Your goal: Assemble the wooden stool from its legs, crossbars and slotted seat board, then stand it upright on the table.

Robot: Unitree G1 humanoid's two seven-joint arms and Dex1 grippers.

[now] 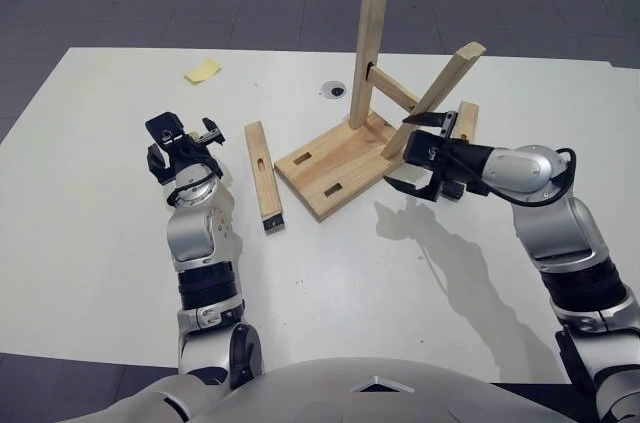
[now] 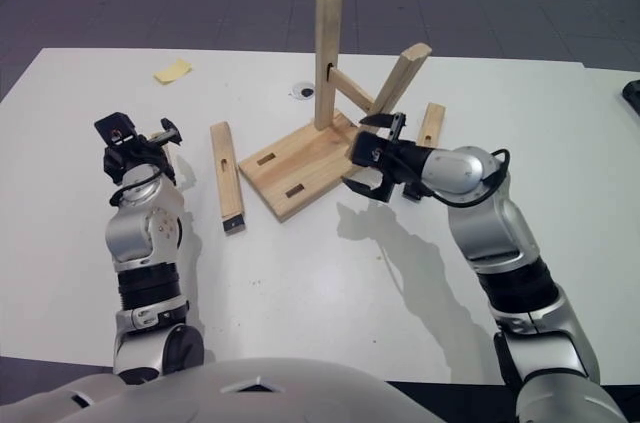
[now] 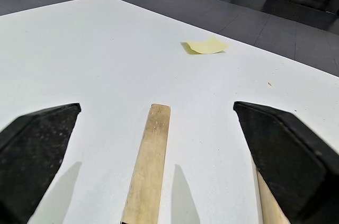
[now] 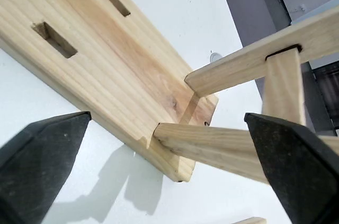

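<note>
Beyond the parted fingers of the right gripper sits the tilted leg, slanting from the seat board, and an off-centre squeeze could lever it out, while the left gripper, fingers apart, straddles a loose crossbar.

Arms were glossy silver-grey rounded shells, black ribbed bands ringed the forearms, a thin black cable looped at the right wrist, left pincer and right pincer were black with wedge-shaped fingers.
</note>
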